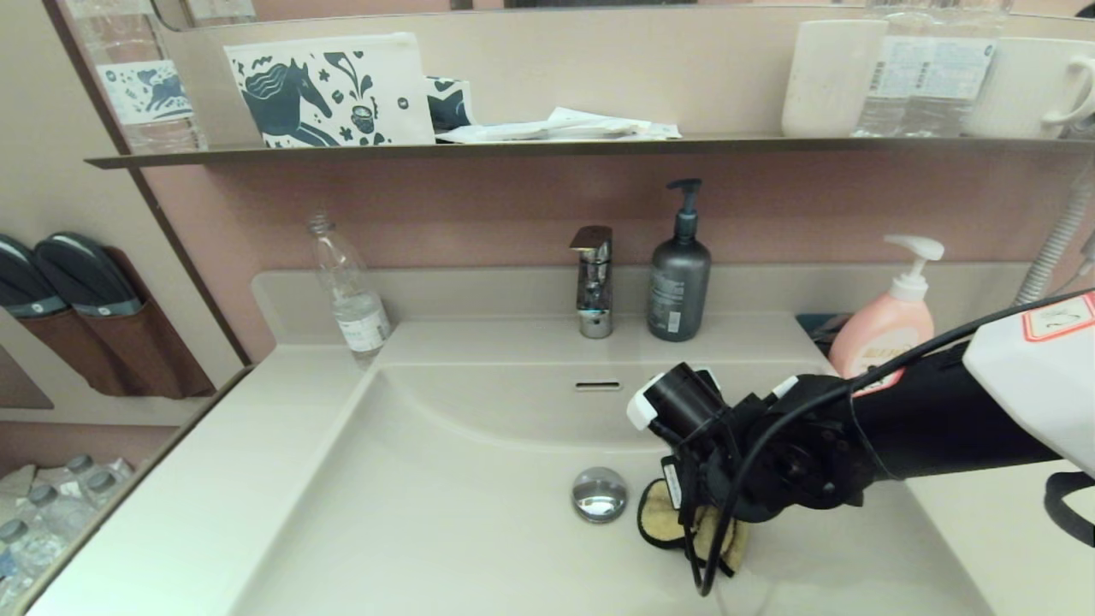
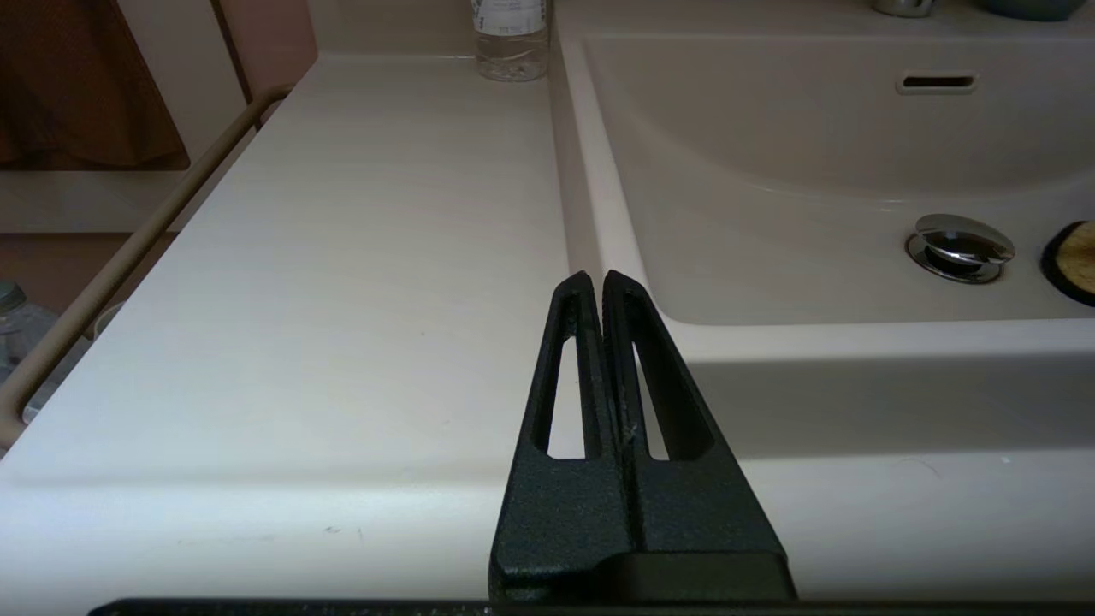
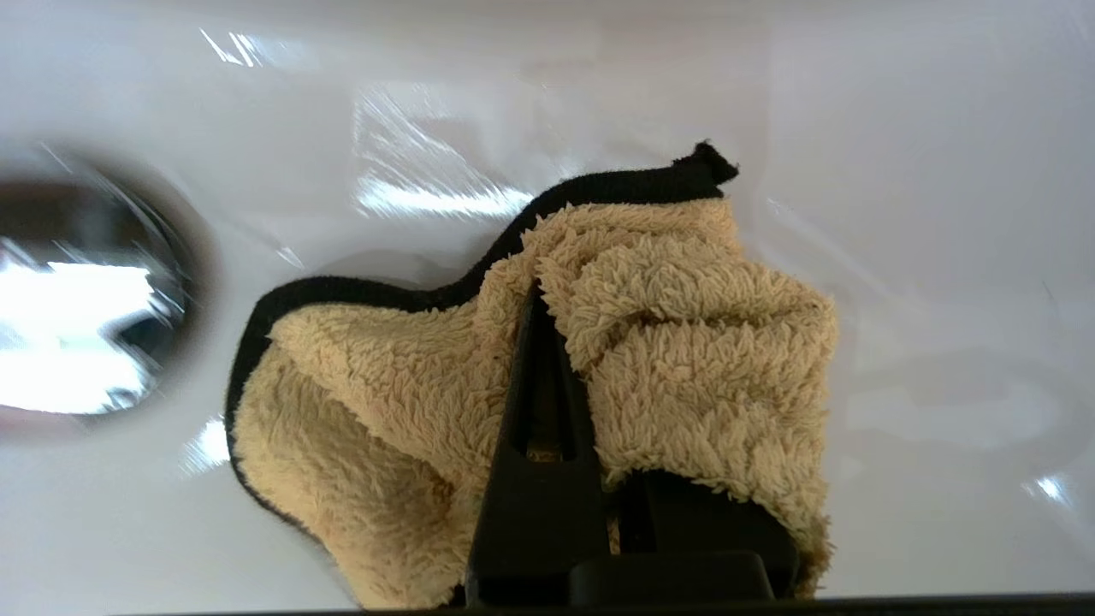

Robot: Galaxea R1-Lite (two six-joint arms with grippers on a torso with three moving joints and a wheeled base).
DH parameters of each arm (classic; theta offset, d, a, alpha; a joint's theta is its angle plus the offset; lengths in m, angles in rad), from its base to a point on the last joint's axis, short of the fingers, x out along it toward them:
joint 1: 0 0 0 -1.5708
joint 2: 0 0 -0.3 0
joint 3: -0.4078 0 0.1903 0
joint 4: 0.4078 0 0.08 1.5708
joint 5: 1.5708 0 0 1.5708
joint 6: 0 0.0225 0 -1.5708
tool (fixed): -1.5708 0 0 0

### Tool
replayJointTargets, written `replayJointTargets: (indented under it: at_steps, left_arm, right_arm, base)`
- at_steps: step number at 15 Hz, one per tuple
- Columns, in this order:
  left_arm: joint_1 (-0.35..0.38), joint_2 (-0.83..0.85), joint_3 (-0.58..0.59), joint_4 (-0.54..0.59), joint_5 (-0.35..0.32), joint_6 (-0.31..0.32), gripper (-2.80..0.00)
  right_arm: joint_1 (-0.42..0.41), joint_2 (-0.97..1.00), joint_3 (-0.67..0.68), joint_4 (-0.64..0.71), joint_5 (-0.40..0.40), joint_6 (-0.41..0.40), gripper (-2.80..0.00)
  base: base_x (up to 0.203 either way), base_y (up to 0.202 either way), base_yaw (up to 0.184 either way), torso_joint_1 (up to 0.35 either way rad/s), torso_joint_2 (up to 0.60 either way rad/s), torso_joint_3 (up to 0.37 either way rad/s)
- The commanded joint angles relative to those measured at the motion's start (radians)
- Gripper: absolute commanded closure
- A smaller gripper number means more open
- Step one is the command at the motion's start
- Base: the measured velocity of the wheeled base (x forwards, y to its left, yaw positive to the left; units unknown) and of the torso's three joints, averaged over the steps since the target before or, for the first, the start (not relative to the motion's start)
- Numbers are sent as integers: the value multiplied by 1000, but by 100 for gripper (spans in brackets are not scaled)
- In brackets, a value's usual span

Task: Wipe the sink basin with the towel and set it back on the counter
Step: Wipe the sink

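- While reaching down into the sink basin [image 1: 445,479], the right pincer [image 3: 556,342] is gripping the towel [image 3: 684,342], fingers closed on its folds.
- Towel is lying on the basin floor, just beside the chrome drain plug [image 1: 599,494].
- Left pincer [image 2: 596,282] is hovering over the surface [image 2: 342,257] near the basin's rim, fingers pressed together, holding nothing.
- Clear bottle [image 1: 349,291], grey pump bottle [image 1: 679,274] and pink soap bottle [image 1: 890,316] are standing on the surface behind the basin.
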State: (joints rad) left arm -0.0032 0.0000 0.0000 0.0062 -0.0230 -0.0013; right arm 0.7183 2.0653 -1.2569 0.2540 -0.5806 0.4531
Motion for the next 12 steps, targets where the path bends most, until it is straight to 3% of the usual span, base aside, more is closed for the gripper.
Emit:
replayJointTargets:
  at_steps: [1,3,6,9,12]
  left_arm:
    - [0,0,0,0,0,0,0]
    - [0,0,0,0,0,0,0]
    - [0,1,0,0,0,0,0]
    - [0,0,0,0,0,0,0]
    - [0,0,0,0,0,0,0]
  right_arm:
    - [3,-76,98,8,-1,12,0]
    - [44,-108,179,17,5,71,0]
    - [128,-104,196,19,26,137,0]
    - [202,-93,171,5,107,215,0]
    - [245,-60,78,-8,205,351,0]
  base:
    - [0,0,0,0,0,0]
    - [0,0,0,0,0,0]
    - [0,0,0,0,0,0]
    - [0,0,0,0,0,0]
    - [0,0,0,0,0,0]
